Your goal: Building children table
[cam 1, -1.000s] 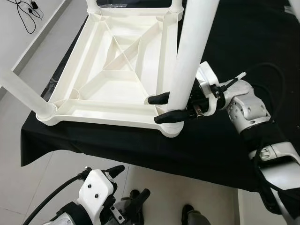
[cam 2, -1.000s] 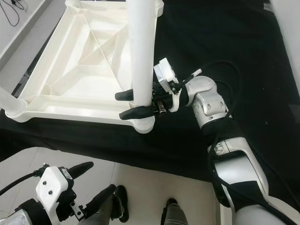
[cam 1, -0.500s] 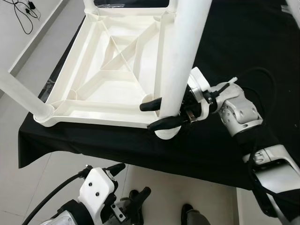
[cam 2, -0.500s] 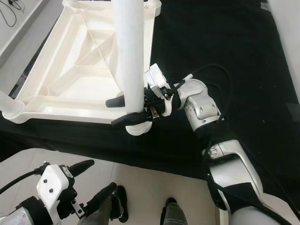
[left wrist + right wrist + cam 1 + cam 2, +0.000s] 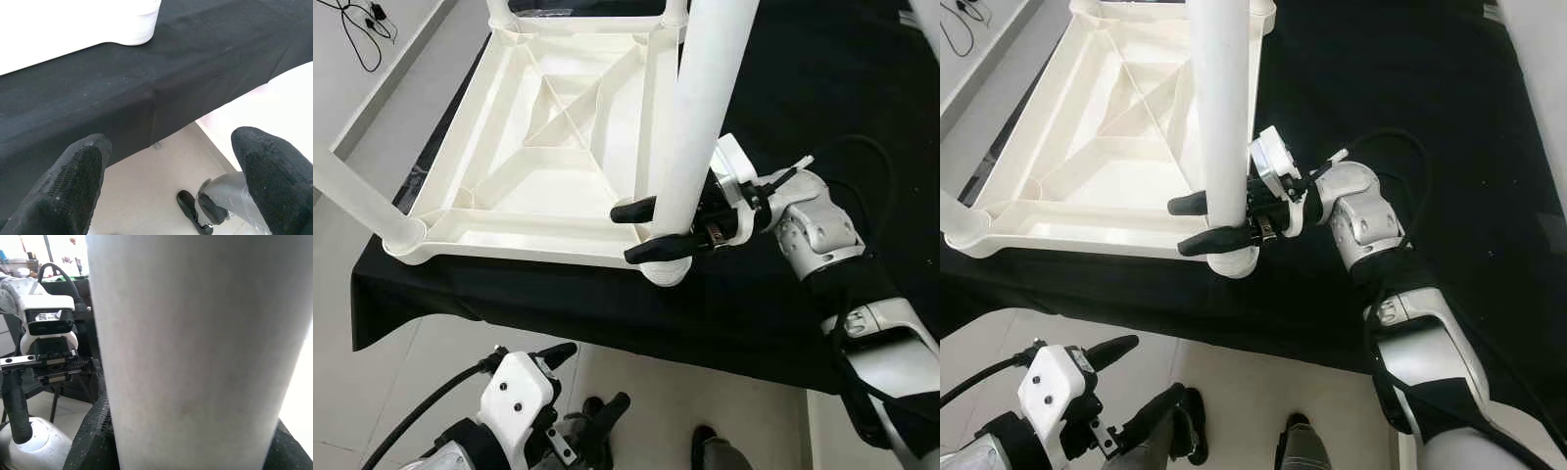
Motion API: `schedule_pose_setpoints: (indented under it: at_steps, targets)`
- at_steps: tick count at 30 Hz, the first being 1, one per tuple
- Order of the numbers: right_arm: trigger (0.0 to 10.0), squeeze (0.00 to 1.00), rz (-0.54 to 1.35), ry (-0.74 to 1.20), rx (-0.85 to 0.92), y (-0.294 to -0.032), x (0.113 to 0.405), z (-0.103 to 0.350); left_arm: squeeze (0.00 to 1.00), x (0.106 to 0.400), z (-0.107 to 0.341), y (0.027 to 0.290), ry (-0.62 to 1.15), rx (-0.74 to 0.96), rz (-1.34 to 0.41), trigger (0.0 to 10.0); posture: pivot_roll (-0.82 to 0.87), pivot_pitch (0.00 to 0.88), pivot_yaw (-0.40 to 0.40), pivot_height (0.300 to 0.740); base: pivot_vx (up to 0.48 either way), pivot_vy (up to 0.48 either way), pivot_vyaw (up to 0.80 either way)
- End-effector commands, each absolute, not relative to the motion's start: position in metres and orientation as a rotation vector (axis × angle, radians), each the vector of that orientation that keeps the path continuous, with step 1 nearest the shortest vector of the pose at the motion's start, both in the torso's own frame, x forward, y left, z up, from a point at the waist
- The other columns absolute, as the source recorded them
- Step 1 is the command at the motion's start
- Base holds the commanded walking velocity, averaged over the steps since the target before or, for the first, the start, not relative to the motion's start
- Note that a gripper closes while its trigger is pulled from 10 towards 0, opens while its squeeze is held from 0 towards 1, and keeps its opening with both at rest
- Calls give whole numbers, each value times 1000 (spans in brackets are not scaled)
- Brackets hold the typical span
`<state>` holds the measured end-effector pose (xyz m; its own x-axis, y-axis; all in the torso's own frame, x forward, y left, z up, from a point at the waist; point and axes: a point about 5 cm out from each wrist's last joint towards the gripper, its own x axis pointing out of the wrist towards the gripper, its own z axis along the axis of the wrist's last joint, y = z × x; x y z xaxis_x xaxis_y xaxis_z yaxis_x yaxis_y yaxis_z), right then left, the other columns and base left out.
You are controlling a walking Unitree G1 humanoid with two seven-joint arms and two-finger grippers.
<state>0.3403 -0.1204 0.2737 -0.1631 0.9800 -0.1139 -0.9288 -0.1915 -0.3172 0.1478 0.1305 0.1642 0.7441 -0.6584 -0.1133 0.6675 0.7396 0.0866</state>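
Note:
A white plastic children's table [image 5: 548, 127] lies upside down on a black cloth. Its near right leg [image 5: 705, 108] stands upright in the corner socket [image 5: 664, 269]. My right gripper [image 5: 626, 235] is shut on this leg just above the socket, one black finger on each side; the right wrist view has the leg [image 5: 195, 347] between the fingers. Another leg [image 5: 352, 191] stands at the near left corner, and two more at the far corners. My left gripper [image 5: 587, 382] hangs open below the table's front edge, holding nothing [image 5: 171, 181].
The black cloth [image 5: 803, 78] covers a work table, with open cloth to the right of the white table. Its front edge drops to a pale tiled floor [image 5: 431, 362]. Cables [image 5: 362, 29] hang against the wall at the far left. My feet [image 5: 705, 446] are below.
The right gripper and the leg it holds shifted a little left, then back right, and the leg's tilt changed. The left arm has stayed where it was.

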Motion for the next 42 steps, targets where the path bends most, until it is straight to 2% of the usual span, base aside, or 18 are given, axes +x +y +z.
schedule_pose_setpoints:
  at_steps: [1, 21, 28, 42]
  targets:
    - [10000, 0, 1714, -136, -356, -122, 343, 262, 0, 144, 158, 130, 117, 114, -736, 10000, 132, 350, 50, 740, 0, 0, 0]
    - [10000, 0, 1761, -127, -385, -113, 340, 257, 0, 145, 159, 130, 114, 111, -736, 10000, 130, 356, 48, 740, 0, 0, 0]
    - [10000, 0, 1726, -143, -404, -107, 345, 258, 0, 146, 159, 130, 112, 112, -734, 10000, 132, 358, 47, 740, 0, 0, 0]
    - [10000, 0, 1732, -122, -406, -113, 345, 257, 0, 145, 159, 129, 111, 110, -734, 10000, 127, 363, 44, 740, 0, 0, 0]
